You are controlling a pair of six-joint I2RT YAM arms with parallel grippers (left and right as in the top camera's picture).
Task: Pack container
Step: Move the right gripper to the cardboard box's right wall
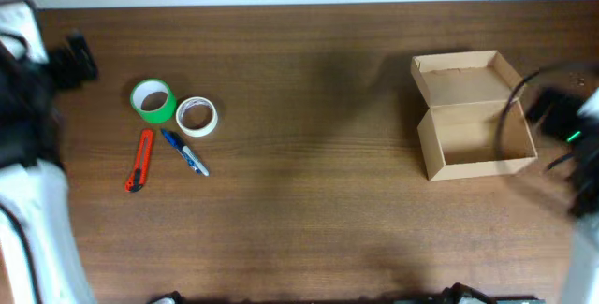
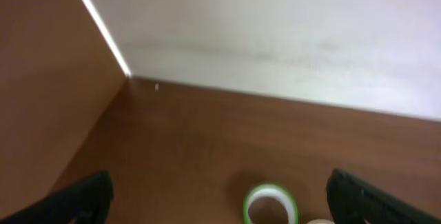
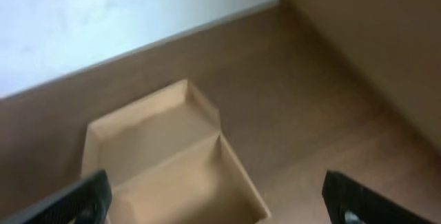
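1. Cardboard container point(image 1: 479, 167) – tan, plain, on the right side of the table point(image 1: 309, 210). Its flap lid is folded back toward the far edge, and the inside I can see is bare cardboard.
2. Right gripper point(image 3: 215, 182): on my wrist feed the two fingers point(image 3: 83, 200) sit at the bottom corners, spread wide apart, with the container below and between them.
3. On the overhead feed the right arm point(image 1: 571, 126) is blurred at the right edge, just beside the container's right wall. I can't tell if they touch.
4. Left gripper point(image 2: 219, 186): jaws wide apart too. It is up at the table's left end, and the green tape roll point(image 1: 153, 100) shows low between the fingers.
5. Left cluster – white tape roll point(image 1: 197, 116) just beside the green one. The orange utility knife point(image 1: 139, 161) and blue pen point(image 1: 185, 152) lie nearer me, all well apart from the container.
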